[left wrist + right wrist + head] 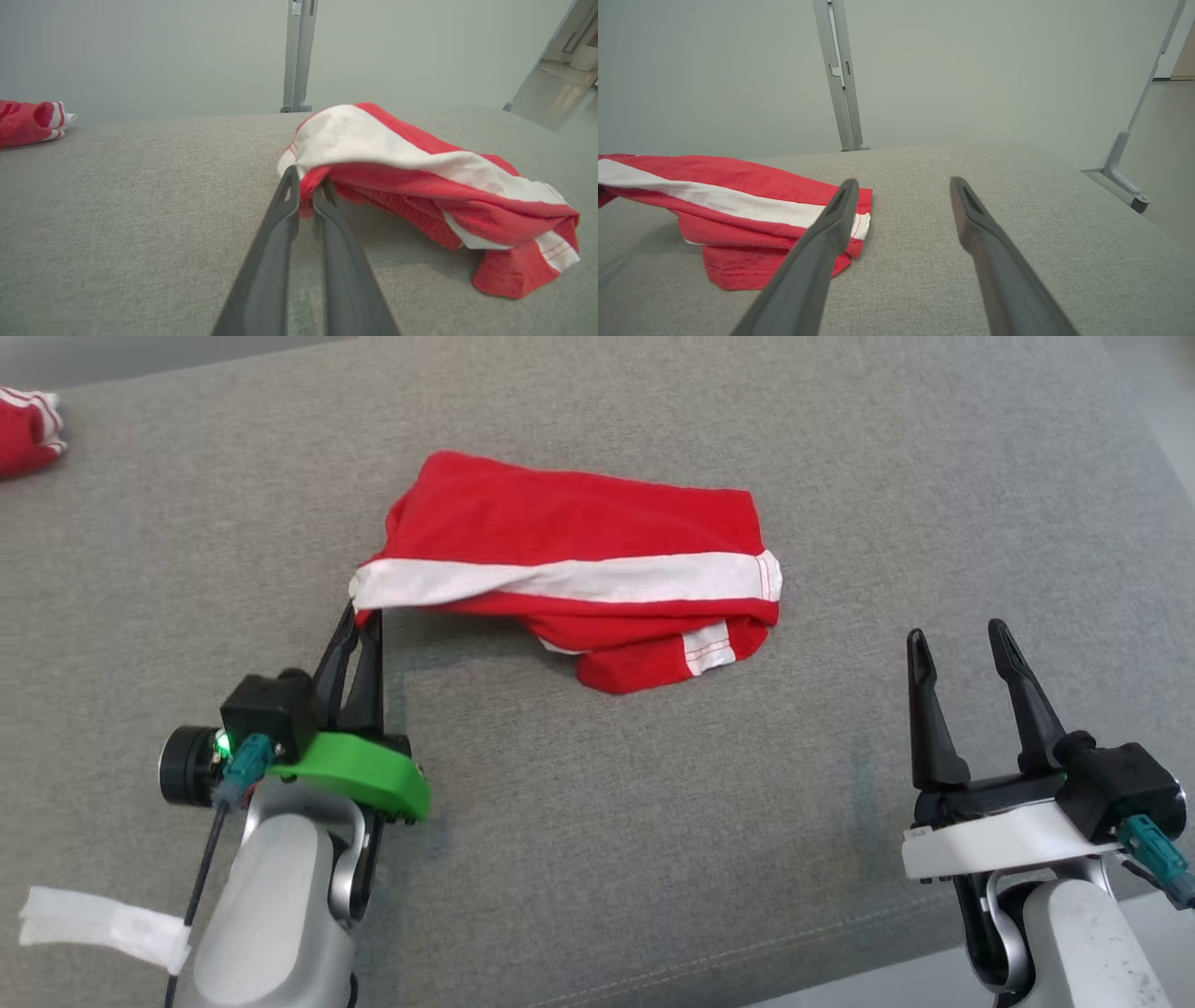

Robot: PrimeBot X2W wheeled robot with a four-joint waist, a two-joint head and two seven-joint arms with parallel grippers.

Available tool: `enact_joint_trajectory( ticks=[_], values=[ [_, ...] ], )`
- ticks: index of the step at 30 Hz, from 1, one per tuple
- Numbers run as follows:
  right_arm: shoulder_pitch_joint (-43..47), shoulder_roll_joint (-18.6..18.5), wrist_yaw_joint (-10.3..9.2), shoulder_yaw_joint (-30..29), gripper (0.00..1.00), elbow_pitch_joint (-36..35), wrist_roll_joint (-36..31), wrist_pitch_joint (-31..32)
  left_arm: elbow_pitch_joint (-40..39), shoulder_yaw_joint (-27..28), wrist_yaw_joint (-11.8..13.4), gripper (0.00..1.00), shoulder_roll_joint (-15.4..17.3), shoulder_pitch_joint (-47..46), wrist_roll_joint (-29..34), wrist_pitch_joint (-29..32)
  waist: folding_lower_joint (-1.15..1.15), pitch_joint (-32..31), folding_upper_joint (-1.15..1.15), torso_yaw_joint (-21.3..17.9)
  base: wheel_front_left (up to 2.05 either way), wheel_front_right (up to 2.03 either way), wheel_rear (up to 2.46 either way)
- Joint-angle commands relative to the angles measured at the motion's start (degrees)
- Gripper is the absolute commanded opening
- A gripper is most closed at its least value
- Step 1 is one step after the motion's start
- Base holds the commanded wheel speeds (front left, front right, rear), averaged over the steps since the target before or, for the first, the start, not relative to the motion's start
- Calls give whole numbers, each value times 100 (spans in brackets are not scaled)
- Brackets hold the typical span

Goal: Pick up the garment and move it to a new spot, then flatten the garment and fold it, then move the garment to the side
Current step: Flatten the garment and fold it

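Observation:
The garment point(569, 565) is a red cloth with a white band, bunched in the middle of the grey surface. My left gripper point(362, 619) is shut on the garment's near left corner, which is lifted a little off the surface. In the left wrist view the two dark fingers point(285, 205) pinch red fabric of the garment point(420, 186) at their tips. My right gripper point(957, 639) stands open to the right of the garment, apart from it, with nothing between its fingers. The right wrist view has the garment point(738, 200) at the left, beyond the left finger.
A second red and white cloth point(28, 429) lies at the far left edge of the grey padded surface point(840, 476). A white strip point(103, 922) hangs near my left forearm. A grey upright post point(838, 74) stands behind the surface, and the surface's right edge point(1111, 196) drops to the floor.

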Motion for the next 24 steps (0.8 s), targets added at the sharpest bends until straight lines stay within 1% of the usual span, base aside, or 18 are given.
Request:
enact_joint_trajectory(
  ticks=[1, 3, 4, 9, 14, 18, 24],
  values=[
    [110, -11, -2, -7, 100, 26, -46, -18, -130, -54, -44, 0, 143, 247, 155, -2, 0, -373, 0, 399, 0, 0, 0],
    [157, -12, -2, -2, 100, 50, -64, -18, -304, -144, 5, 0, 264, 502, 309, -2, 0, -460, 0, 523, 0, 0, 0],
    [157, -12, -2, -2, 100, 50, -64, -18, -304, -144, 5, 0, 264, 502, 309, -2, 0, -460, 0, 523, 0, 0, 0],
    [269, -11, -2, -2, 100, 115, -103, -18, -581, -360, 156, 0, 521, 1105, 641, 36, 0, -588, 0, 769, 0, 0, 0],
    [323, -11, -2, 33, 100, 186, -165, -18, -578, -560, 344, 0, 687, 1505, 942, 117, 0, -630, 0, 891, 0, 0, 0],
    [306, -11, -2, 38, 100, 246, -201, -18, -398, -647, 470, 0, 660, 1636, 1024, 94, 0, -652, 0, 926, 0, 0, 0],
    [307, -11, -2, 47, 100, 338, -259, -18, 19, -889, 686, 0, 674, 1519, 1361, 48, 0, -688, 0, 928, 0, 0, 0]
  ],
)
